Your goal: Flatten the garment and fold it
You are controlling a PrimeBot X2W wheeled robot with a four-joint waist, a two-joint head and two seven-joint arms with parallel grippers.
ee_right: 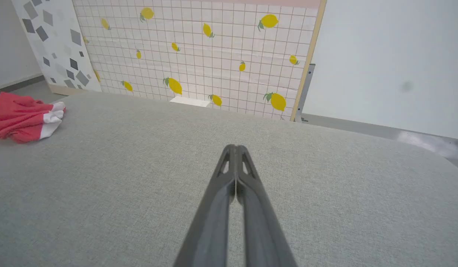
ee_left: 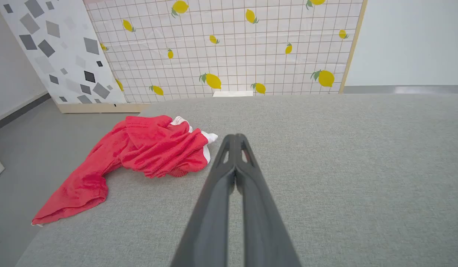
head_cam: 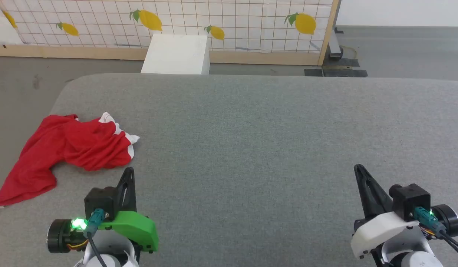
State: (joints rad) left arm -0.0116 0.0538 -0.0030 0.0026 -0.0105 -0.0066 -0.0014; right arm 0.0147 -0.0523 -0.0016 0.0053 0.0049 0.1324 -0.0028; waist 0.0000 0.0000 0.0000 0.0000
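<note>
A thin, bright red sports garment with white trim [head_cam: 65,148] lay crumpled in soft folds on the left side of a broad grey pad of coarse woven fabric with rounded corners [head_cam: 258,126], one long limp end trailing to the pad's left edge. The left gripper [head_cam: 129,170], carried on a green-shelled wrist, hovered just beside the heap without touching it, its two long dark tapering fingers pressed together and holding nothing. The right gripper [head_cam: 358,167], on a white-shelled wrist, was poised over bare fabric well apart from the garment, its fingers likewise closed tip to tip and empty, slanting slightly inward. Beyond the pad stood a plain white box [head_cam: 175,54] and a wood-framed white grid-patterned panel printed with yellow lemons [head_cam: 232,18] on a smooth grey floor [head_cam: 399,52].
</note>
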